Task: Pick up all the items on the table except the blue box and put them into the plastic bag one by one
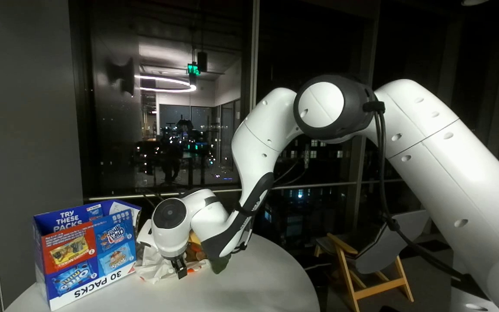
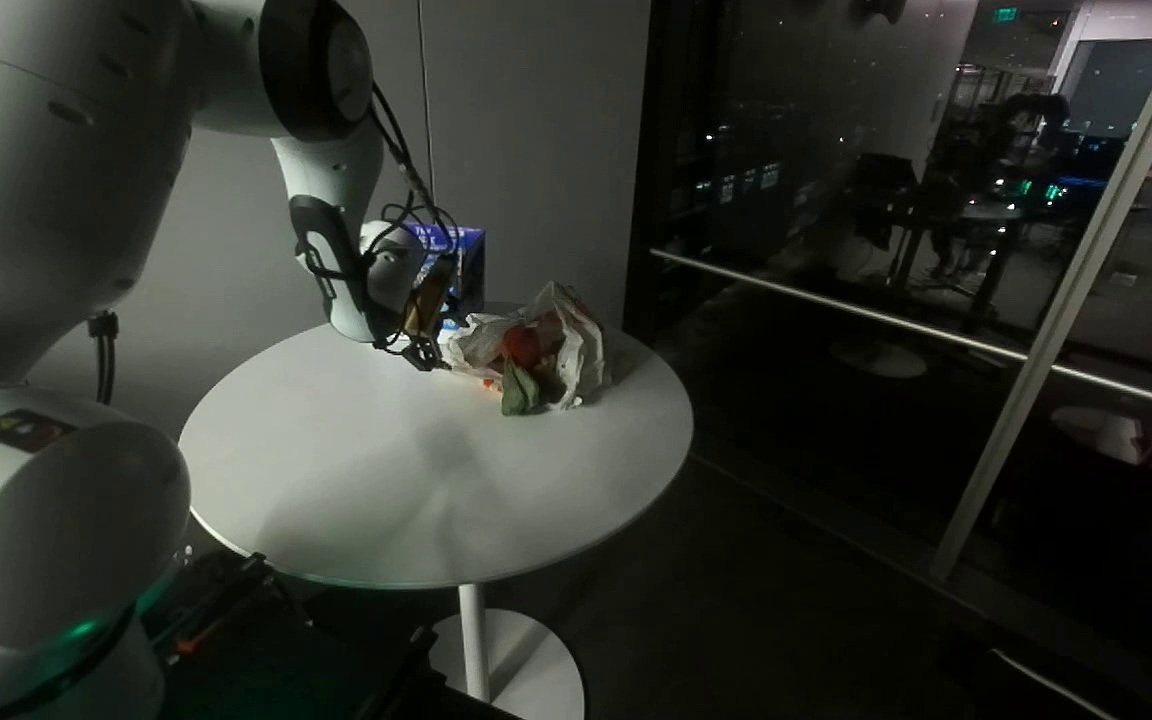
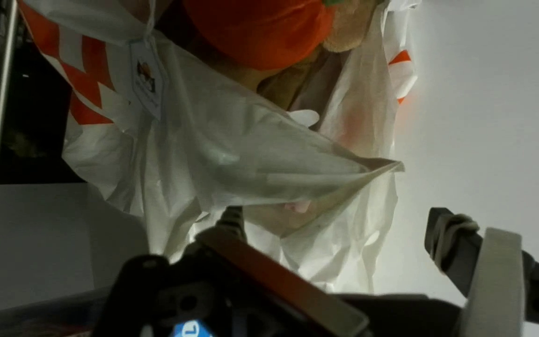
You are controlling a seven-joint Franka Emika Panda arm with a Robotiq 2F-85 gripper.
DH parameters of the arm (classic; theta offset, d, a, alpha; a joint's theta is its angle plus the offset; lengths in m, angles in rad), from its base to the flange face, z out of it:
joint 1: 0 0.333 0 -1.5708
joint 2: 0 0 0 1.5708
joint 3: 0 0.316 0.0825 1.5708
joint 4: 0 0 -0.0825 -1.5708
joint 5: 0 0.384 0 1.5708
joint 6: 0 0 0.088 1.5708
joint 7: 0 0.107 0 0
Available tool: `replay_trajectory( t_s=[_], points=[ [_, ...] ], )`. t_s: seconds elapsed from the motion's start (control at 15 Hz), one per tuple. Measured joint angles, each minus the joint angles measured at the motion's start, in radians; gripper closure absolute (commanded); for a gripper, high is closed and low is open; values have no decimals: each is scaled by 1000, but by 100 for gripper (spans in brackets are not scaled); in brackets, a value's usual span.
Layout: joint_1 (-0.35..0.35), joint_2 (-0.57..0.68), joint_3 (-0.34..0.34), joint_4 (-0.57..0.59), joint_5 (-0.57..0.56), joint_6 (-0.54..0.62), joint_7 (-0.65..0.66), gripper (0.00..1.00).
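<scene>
The white plastic bag with orange print lies crumpled on the table, in both exterior views and in the wrist view. A red-orange plush item sits in its mouth, with brown or tan items beside it. A green leaf-like item lies at the mouth, touching the table. My gripper is open, fingers apart and nothing held. The bag's rear part lies between the fingers in the wrist view; contact cannot be told. The gripper also shows in both exterior views.
The blue snack box stands beside the bag, close to the gripper; it also shows in an exterior view and as a sliver in the wrist view. The round white table has its edge near the window. A wooden-legged chair stands beyond.
</scene>
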Motion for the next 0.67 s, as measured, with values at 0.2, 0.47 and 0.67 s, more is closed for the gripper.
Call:
replay_trajectory(
  t_s=[0.2, 0.47, 0.67],
  points=[
    [-2, 37, -1, 35, 4, -4, -17, 34],
    [-2, 72, -1, 79, 5, -4, -41, 66],
    [-2, 79, -5, 94, 5, -4, -59, 88]
  ],
)
